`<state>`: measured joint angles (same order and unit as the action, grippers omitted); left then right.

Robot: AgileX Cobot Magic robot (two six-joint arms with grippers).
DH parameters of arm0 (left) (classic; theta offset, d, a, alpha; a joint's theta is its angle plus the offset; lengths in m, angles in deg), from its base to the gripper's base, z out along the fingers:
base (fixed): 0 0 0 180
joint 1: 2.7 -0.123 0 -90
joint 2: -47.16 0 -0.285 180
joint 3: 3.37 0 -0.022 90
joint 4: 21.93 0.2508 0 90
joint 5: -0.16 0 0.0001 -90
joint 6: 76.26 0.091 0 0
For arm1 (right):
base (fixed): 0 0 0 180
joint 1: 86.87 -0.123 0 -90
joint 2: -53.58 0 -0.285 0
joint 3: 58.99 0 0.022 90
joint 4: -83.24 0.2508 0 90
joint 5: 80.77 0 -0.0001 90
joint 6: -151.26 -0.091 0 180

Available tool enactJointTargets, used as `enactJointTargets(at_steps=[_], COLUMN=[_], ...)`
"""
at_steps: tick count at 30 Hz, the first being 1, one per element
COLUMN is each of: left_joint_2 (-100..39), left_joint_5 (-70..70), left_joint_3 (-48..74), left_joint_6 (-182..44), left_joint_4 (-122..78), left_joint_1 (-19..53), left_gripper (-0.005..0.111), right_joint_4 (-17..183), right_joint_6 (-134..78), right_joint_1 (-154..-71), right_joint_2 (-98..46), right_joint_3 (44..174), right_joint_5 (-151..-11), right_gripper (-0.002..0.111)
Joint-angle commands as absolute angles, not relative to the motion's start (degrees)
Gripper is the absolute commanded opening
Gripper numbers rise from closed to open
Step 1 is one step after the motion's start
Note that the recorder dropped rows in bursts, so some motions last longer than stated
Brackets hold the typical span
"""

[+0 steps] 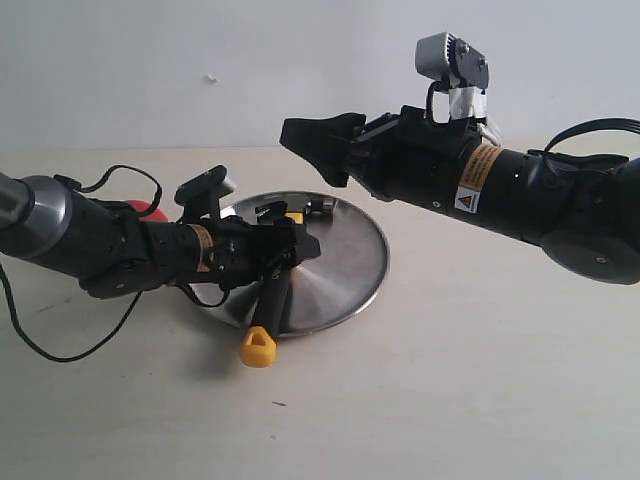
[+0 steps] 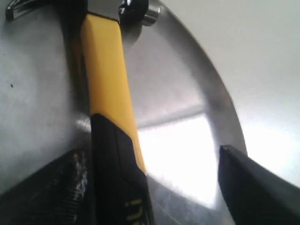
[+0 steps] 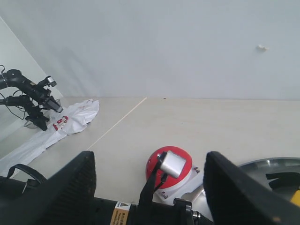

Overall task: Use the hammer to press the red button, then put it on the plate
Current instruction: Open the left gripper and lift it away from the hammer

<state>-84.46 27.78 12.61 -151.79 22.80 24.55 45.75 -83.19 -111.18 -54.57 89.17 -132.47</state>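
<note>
Far left of the exterior view, the left arm comes in low over the table (image 1: pixel 480 380). The red button (image 1: pixel 148 210) is just peeking out behind it, mid-left. The right wrist view shows it way better: glossy dome (image 3: pixel 184 174) on its pale square base, sitting right beside the plate's rim.

Moving toward the middle, the left gripper (image 1: pixel 290 250) is down over the plate (image 1: pixel 355 275). In the left wrist view its jaws (image 2: pixel 150 154) are spread. The hammer (image 2: pixel 105 70) handle runs between them, right up against one finger (image 2: pixel 56 187), while the other finger (image 2: pixel 258 187) is well clear, so nothing's actually being pinched.

The hammer (image 1: pixel 268 300) is lying on the plate, center of frame. The dark head sits near the far rim and the handle pokes out over the near-left rim, with the yellow tip hanging past the edge above the table.

Upper right, the right arm is up in the air with the right gripper (image 1: pixel 315 140) above the plate, not touching anything. From its own wrist cam the jaws (image 3: pixel 150 157) are wide apart and empty.
</note>
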Motion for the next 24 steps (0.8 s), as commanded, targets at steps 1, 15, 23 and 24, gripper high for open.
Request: enactJointTargets(at_steps=[1, 15, 23, 24], left_joint_2=[-82.18, -69.76, -54.96, -52.2], left_joint_5=[27.01, 11.08, 6.7, 9.52], left_joint_3=[12.38, 12.38, 23.51, 26.13], left_joint_6=[-151.61, -151.61, -146.24, -145.53], left_joint_4=[23.28, 25.58, 32.95, 32.95], left_joint_1=[24.43, 23.33, 22.79, 21.99], left_gripper=[0.075, 0.02, 0.0, 0.0], right_joint_4=[45.79, 45.79, 45.89, 45.89], right_joint_6=[-82.84, -82.84, -82.84, -82.84], right_joint_1=[-111.21, -111.21, -111.21, -111.21], right_joint_2=[-54.24, -54.24, -54.24, -54.24], right_joint_3=[89.32, 89.32, 89.32, 89.32], right_joint_5=[-132.78, -132.78, -132.8, -132.8], right_gripper=[0.063, 0.063, 0.063, 0.063])
